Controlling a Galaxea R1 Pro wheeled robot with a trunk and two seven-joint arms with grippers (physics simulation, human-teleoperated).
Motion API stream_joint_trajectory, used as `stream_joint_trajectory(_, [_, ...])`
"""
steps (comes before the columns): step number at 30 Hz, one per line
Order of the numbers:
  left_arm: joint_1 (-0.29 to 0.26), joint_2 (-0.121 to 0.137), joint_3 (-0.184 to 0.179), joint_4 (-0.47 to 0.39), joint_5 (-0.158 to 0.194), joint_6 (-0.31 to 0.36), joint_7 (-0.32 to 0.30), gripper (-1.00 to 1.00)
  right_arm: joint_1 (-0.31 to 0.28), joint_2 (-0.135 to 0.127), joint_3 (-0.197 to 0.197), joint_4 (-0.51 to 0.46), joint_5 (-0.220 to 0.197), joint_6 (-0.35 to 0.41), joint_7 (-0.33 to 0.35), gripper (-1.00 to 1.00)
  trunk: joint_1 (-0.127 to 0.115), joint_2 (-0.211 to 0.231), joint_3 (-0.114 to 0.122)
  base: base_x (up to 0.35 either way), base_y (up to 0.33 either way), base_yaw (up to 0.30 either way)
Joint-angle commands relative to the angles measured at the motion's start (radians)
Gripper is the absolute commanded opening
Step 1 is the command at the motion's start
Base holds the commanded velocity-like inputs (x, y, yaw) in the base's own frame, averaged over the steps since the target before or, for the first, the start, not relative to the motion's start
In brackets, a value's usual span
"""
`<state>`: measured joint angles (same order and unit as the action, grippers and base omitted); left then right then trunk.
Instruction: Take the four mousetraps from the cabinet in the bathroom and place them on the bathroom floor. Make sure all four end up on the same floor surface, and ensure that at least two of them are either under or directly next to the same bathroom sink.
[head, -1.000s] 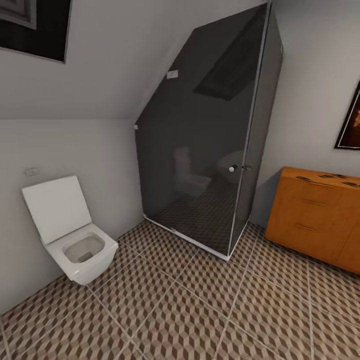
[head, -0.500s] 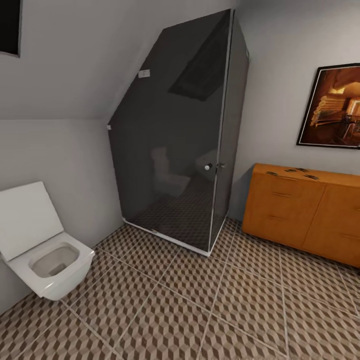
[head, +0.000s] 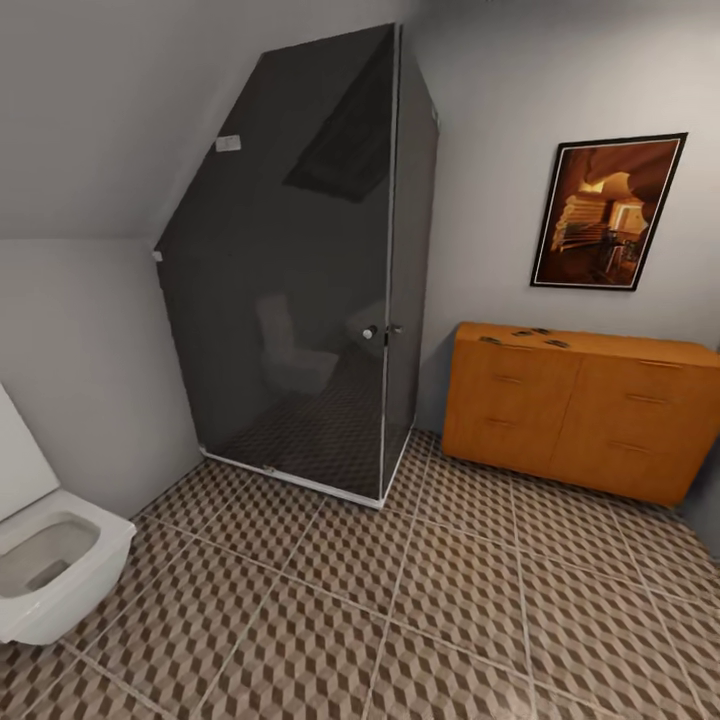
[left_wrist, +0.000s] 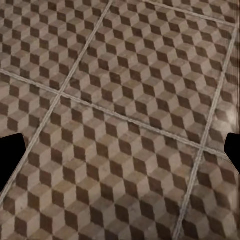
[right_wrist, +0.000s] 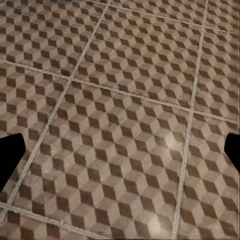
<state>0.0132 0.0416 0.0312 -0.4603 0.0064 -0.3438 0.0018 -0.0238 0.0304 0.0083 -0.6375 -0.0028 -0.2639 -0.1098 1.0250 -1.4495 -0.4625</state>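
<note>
The orange-brown wooden cabinet (head: 575, 410) stands against the far wall at the right of the head view, all drawers shut. On its flat top, near the left end, lie several small dark flat mousetraps (head: 521, 334), too small to make out in detail. The cube-patterned bathroom floor (head: 450, 600) spreads between me and the cabinet. My left gripper (left_wrist: 120, 150) is open over bare tiles, its dark fingertips (left_wrist: 11, 155) far apart. My right gripper (right_wrist: 120, 150) is open as well, with nothing but tiles between its fingertips (right_wrist: 10, 155).
A dark glass shower enclosure (head: 300, 280) fills the corner left of the cabinet. A white wall-hung toilet (head: 45, 570) juts out at the lower left edge. A framed picture (head: 605, 210) hangs above the cabinet. A sloped ceiling runs down on the left.
The head camera has turned to the right: the shower and toilet have slid left in the picture, and the whole cabinet and the picture above it have come into view.
</note>
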Motion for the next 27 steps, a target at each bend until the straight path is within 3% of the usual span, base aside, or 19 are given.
stream_joint_trajectory(1, [0.001,0.000,0.001,-0.002,0.000,-0.001,0.001,1.00,-0.001,0.000,0.001,0.001,0.000,-0.003,-0.004,1.00,0.000,0.000,-0.001,0.000,0.000,-0.292])
stream_joint_trajectory(27, [0.001,0.001,0.001,-0.001,0.000,-0.001,0.000,1.00,-0.001,-0.001,0.001,0.001,0.000,-0.003,-0.004,1.00,0.000,0.000,-0.001,0.000,0.000,-0.292])
